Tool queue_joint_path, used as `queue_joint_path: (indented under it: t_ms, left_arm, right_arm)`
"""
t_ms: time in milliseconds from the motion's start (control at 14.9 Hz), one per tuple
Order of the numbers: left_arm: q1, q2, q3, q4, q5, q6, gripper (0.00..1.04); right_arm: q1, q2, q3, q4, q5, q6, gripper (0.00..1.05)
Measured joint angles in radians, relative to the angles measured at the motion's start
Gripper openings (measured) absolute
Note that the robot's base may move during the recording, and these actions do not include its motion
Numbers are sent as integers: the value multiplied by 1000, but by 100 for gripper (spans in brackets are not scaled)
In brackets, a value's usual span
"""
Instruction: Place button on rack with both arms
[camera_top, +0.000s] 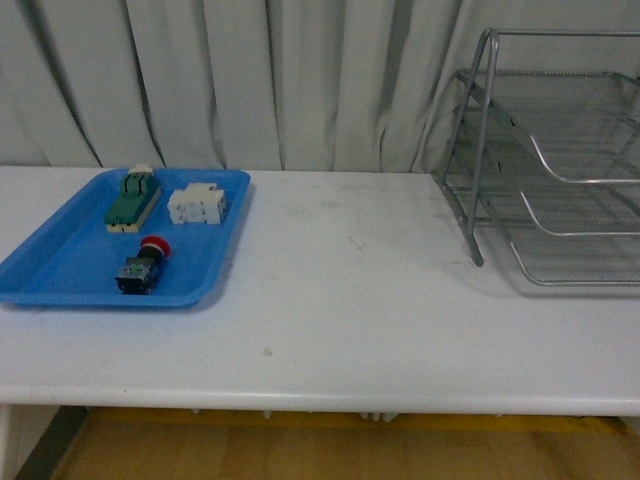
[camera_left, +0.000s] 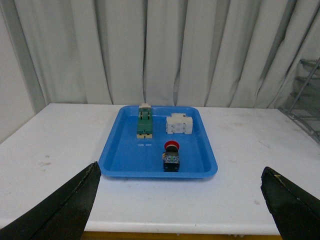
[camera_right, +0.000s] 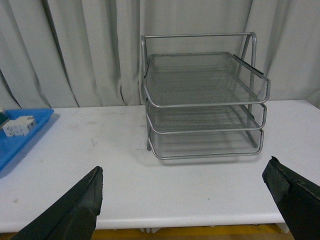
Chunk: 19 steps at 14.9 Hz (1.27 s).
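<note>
We have yet to start: button (camera_top: 143, 263) in the blue tray (camera_top: 65, 262), lower left; rack (camera_top: 484, 140) empty, upper right; left pincer (camera_left: 180, 169) and right pincer (camera_right: 185, 165) gape wide.

Rack (camera_right: 202, 80) — silver wire mesh, shiny metal tube frame. Tray (camera_top: 60, 270) — smooth blue plastic, slight gloss. Table (camera_top: 340, 300) matt white, scuffed. Curtain (camera_top: 300, 80) behind table: pale cloth.

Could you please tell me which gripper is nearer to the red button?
Left. The left gripper faces the button in the blue tray; the right gripper faces the rack, with the button outside its view.
</note>
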Motion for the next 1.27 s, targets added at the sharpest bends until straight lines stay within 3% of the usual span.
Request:
queue_joint_path:
  t_ms: [804, 938, 1004, 1138, 1205, 1272]
  left_arm:
    - [0, 0, 0, 0, 0, 0, 98]
    - [0, 0, 0, 1, 0, 0, 98]
    - [0, 0, 0, 0, 0, 0, 98]
    - [0, 0, 0, 0, 0, 0, 98]
    - [0, 0, 0, 0, 0, 0, 98]
    - [0, 0, 0, 0, 0, 0, 98]
  right_arm:
    - [-1, 0, 0, 1, -4, 1, 98]
    - [-193, 267, 31, 292, -349, 43, 98]
    - [-266, 469, 72, 480, -457, 56, 98]
    - [-416, 886, 258, 829, -499, 113, 98]
    - [-487, 1075, 380, 932, -473, 171, 98]
    - [-547, 1250, 505, 944, -436, 234, 98]
